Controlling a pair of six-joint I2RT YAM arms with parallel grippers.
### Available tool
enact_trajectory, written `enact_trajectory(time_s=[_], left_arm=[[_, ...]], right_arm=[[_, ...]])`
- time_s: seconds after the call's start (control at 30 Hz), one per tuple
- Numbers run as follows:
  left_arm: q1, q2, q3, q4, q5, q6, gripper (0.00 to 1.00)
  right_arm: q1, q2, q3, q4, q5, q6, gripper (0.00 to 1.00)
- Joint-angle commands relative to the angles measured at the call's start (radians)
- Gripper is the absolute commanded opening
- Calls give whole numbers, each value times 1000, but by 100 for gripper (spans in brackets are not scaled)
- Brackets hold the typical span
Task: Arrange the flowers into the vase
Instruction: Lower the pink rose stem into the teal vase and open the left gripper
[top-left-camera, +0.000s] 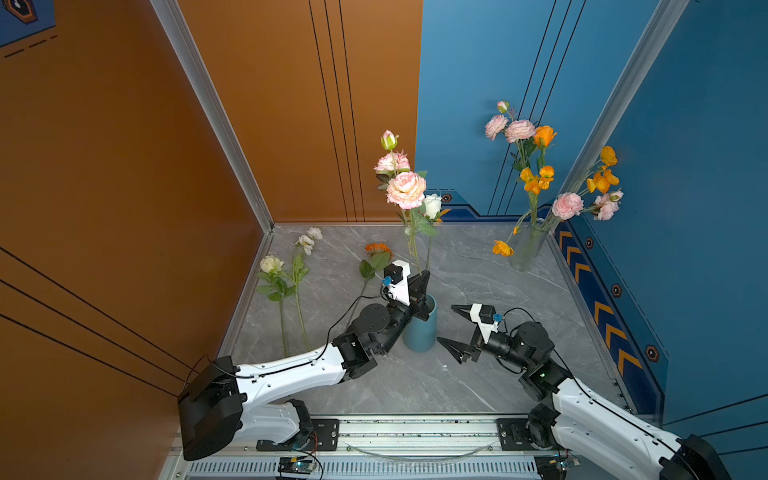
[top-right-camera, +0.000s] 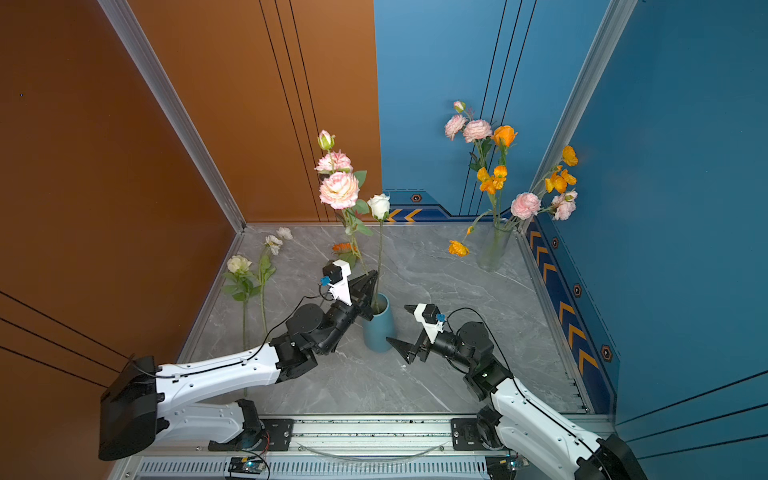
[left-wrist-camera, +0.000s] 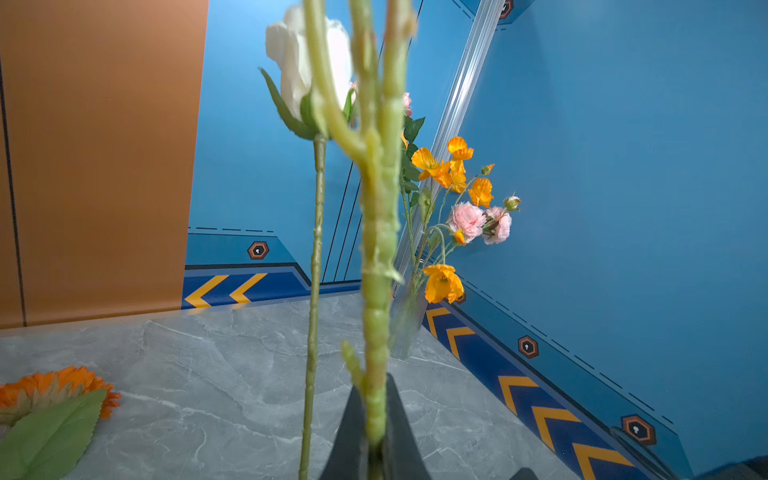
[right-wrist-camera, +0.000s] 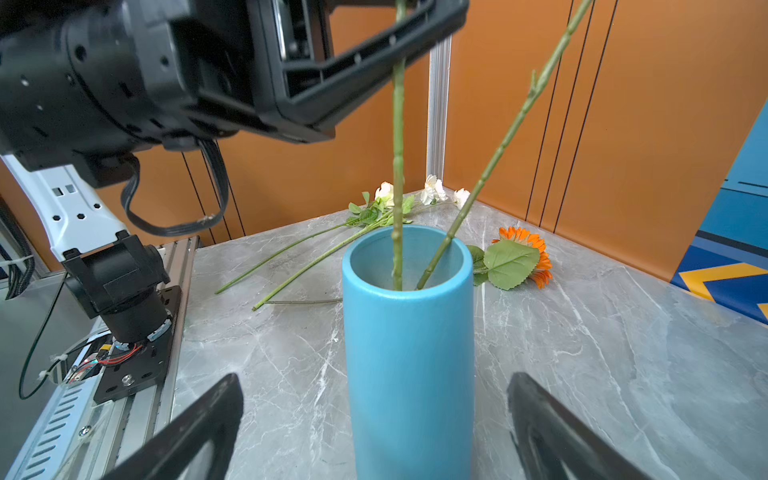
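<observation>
Tightly, left gripper clamps the pink-rose stem.

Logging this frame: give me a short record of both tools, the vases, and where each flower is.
left tool: shut on the pink rose spray stem, just above the blue vase
right tool: open, empty, beside the blue vase
blue vase contents: stems of the pink rose spray and the white rose
glass vase: back corner, holding orange and pink blooms
lying on table: orange sunflower, cream-white flowers
</observation>
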Motion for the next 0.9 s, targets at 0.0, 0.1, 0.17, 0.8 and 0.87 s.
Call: enact_trajectory(time_s=[0.0, 0.1, 0.17, 0.8, 0.87], left_arm=[[-15, 9, -15, 44, -22, -11, 3], [-17, 13, -26, 45, -27, -11, 10], [-17, 11, -36, 44, -37, -12, 15], [-40, -71, -104, 38, -77, 2, 42], [-53, -111, -128, 30, -106, 20, 47]], right_arm=[[-3, -14, -2, 24, -6, 19, 100], [-4, -11, -2, 25, -4, 18, 100], [-3, -9, -1, 24, -4, 18, 100], [-4, 1, -1, 28, -1, 17, 100], [-5, -5, 0, 26, -2, 18, 100]])
